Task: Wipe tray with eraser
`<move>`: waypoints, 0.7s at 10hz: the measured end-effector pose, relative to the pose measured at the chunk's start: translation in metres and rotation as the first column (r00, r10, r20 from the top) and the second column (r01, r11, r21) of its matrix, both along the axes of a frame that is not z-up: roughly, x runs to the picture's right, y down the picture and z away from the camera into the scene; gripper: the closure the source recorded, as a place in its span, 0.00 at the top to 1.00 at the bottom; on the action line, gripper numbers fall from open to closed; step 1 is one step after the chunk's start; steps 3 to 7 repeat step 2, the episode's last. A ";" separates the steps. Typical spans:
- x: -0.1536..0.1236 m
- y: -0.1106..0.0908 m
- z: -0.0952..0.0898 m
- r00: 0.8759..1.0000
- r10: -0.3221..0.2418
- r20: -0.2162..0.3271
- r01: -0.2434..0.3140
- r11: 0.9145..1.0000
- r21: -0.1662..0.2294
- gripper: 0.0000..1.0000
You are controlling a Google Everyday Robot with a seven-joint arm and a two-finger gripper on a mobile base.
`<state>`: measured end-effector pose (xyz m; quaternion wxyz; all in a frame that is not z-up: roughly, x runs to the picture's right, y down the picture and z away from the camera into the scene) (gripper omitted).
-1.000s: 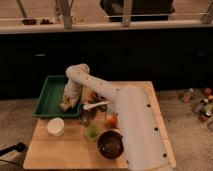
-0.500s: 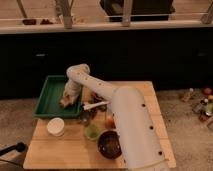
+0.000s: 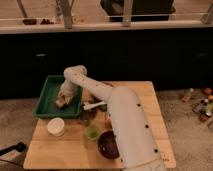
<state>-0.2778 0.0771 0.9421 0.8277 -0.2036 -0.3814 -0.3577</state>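
The dark-green tray (image 3: 49,90) sits at the back left of the wooden table. My white arm reaches from the front right over the table and bends down into the tray. My gripper (image 3: 61,101) is low inside the tray, near its front right part. A small tan-brown eraser (image 3: 60,104) shows at the gripper's tip, against the tray floor.
A white cup (image 3: 55,126) stands in front of the tray. A small green cup (image 3: 92,132) and a dark round bowl (image 3: 107,144) stand at the front middle. A white spoon-like utensil (image 3: 93,105) lies right of the tray. The wooden table (image 3: 150,115) has edges close on all sides.
The gripper has shifted a little toward the tray's left with the eraser; the arm's elbow moved slightly. Nothing else moved.
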 end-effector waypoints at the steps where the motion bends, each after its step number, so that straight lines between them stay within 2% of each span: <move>1: -0.003 0.003 -0.004 1.000 -0.008 0.025 0.008 1.000 -0.005 0.05; 2: -0.006 0.005 -0.009 0.999 -0.011 0.048 0.012 1.000 -0.011 0.05; 7: -0.006 0.005 -0.009 0.999 -0.011 0.048 0.012 1.000 -0.011 0.05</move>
